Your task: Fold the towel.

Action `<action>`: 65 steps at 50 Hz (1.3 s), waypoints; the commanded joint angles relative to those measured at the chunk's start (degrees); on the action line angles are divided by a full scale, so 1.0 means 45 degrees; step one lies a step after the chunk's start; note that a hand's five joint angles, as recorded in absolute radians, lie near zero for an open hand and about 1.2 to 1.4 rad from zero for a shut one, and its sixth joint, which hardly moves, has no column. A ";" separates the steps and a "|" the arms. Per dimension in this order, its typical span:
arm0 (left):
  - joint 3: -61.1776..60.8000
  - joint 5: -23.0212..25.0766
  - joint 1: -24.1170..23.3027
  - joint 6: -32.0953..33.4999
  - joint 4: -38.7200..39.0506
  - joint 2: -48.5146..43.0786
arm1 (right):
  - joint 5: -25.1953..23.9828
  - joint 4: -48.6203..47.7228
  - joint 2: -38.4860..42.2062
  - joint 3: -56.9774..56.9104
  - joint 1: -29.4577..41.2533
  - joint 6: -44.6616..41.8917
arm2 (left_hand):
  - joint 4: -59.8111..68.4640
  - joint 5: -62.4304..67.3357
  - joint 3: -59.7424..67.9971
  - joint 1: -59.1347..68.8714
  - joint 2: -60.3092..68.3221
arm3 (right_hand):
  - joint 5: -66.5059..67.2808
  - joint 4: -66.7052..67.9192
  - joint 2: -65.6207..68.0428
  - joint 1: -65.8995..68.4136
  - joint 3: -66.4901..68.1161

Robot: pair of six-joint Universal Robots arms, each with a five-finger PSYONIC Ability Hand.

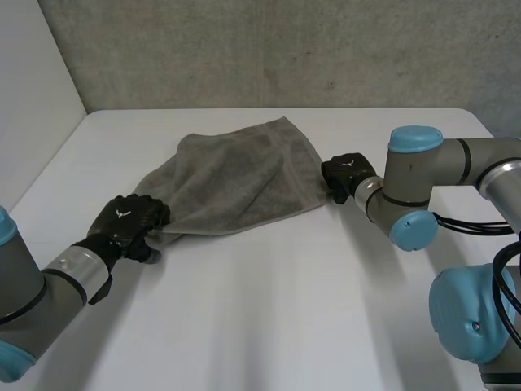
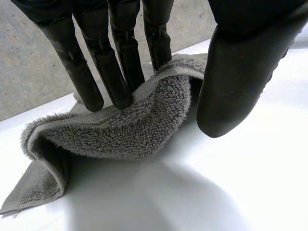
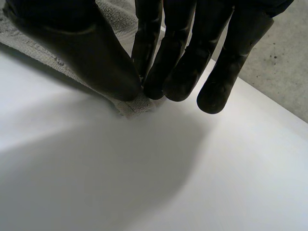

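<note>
The white table (image 1: 269, 309) carries the grey towel (image 1: 236, 179), which lies rumpled and stretched between the two hands. The left hand (image 1: 126, 224) grasps one corner: its straight fingers (image 2: 115, 82) press on top of a raised fold of hem, the thumb closes in from the opposite side, and loose cloth droops to the table below the fingertips. The right hand (image 1: 346, 175) pinches the other end's corner between thumb and fingertips, a scrap of hem poking out just beneath them
</note>
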 commanded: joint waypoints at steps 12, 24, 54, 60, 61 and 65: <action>-0.0159 0.0000 -0.0004 0.0002 0.0000 0.0103 | -0.0729 0.0657 -0.1024 0.0959 0.0034 0.0993 | -0.0374 -0.0077 -0.0583 -0.0127 -0.0421 | 0.0812 0.0699 0.0797 0.1082 0.0659; -0.0198 0.0039 -0.0024 -0.0056 -0.0039 0.0375 | -0.1665 -0.1057 -0.5782 0.7668 -0.1409 0.0487 | -0.1010 -0.0712 -0.1218 -0.0762 -0.1056 | 0.0812 0.0699 0.0797 0.1082 0.0659; -0.1213 0.0664 -0.1371 -0.0056 -0.0117 0.1666 | -0.3268 -0.1645 -1.2000 1.9045 -0.6060 -0.7796 | -0.4668 -0.4370 -0.4876 -0.4420 -0.4714 | 0.0812 0.0699 0.0797 0.1082 0.0659; -0.1292 0.0684 -0.1469 -0.0037 -0.0117 0.1627 | -0.3268 -0.2428 -1.2430 1.9124 -0.6021 -0.6605 | -0.6541 -0.6243 -0.6749 -0.6294 -0.6588 | 0.0812 0.0699 0.0797 0.1082 0.0659; -0.1292 0.0684 -0.1469 -0.0037 -0.0117 0.1627 | -0.3287 -0.2661 -1.2604 1.9124 -0.5944 -0.6044 | -0.6542 -0.6244 -0.6750 -0.6295 -0.6589 | 0.0812 0.0699 0.0797 0.1082 0.0659; -0.1272 0.0684 -0.1469 -0.0037 -0.0097 0.1568 | -0.3424 -0.3053 -1.3054 1.9104 -0.5748 -0.4792 | -0.6542 -0.6244 -0.6750 -0.6295 -0.6589 | -0.2801 -0.2915 -0.2816 -0.2531 -0.2955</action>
